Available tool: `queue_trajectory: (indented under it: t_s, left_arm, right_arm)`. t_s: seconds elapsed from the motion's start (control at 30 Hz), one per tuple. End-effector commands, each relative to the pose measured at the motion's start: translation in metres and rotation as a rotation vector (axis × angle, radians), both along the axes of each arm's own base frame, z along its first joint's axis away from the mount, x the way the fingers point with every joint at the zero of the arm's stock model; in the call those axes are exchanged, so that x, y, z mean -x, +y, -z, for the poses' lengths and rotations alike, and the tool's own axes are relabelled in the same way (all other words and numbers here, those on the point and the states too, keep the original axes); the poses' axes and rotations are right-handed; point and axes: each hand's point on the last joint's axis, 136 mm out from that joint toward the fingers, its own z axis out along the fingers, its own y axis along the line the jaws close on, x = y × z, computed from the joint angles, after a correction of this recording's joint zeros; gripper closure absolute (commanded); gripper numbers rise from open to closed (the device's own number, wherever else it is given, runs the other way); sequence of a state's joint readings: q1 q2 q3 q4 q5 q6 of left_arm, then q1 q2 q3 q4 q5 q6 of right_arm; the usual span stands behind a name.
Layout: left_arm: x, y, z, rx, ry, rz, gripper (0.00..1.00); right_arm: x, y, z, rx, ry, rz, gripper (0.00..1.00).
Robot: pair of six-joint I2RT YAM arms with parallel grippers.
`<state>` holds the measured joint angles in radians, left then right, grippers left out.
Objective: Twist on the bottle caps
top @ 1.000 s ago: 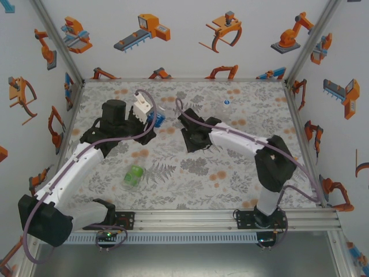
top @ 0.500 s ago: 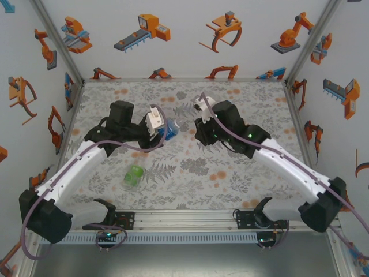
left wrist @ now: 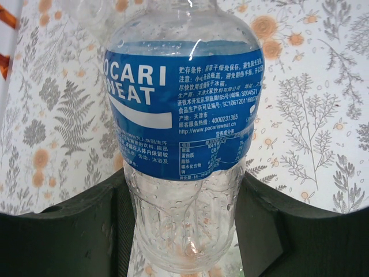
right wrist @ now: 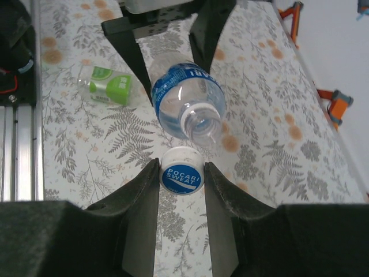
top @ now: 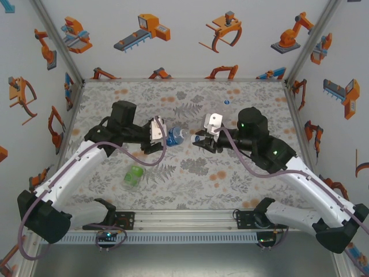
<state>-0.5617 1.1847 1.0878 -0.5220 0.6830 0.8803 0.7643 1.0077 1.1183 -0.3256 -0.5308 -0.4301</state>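
Pointing its open neck to the right, the blue-labelled bottle (left wrist: pixel 183 115) is held sideways over the middle of the table (top: pixel 242 173) by the left gripper (top: pixel 166 137). The jaws are clamped on the clear lower body of the bottle, below the label, with one dark finger (left wrist: pixel 69 231) pressed against each side. The mouth of the bottle is uncapped.

A whitish bottle cap (right wrist: pixel 181 171) with a blue printed top is pinched between the two fingers of the right gripper (top: pixel 198 138), which is closed on it from both sides. In the right wrist view the cap is seen just beside the bottle's open mouth, not yet set on it. The two grippers are faced towards each other, near the centre of the table.

The green-labelled bottle (top: pixel 132 176) is laid on its side on the table, nearer and to the left, well apart from both grippers. A second cap (top: pixel 226 102), very small in the top view, is seen on the far part of the table, right of centre.
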Motion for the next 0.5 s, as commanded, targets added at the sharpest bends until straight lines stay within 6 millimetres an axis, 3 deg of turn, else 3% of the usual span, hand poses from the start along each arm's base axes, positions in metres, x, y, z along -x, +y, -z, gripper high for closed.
queue_trajectory:
  t_s: [0.0,0.33,0.47]
  left_arm:
    - [0.018,-0.004,0.003,0.021,0.007,0.096,1.00]
    - [0.033,-0.004,0.012,0.007,-0.019,0.144,1.00]
    - [0.034,-0.005,0.011,0.005,-0.020,0.145,1.00]
  right_arm:
    - [0.023,0.010,0.004,0.013,-0.092,-0.177,0.84]
    - [0.011,0.013,0.008,0.037,-0.126,-0.133,0.88]
    - [0.016,0.015,0.016,0.063,-0.095,-0.171,0.88]
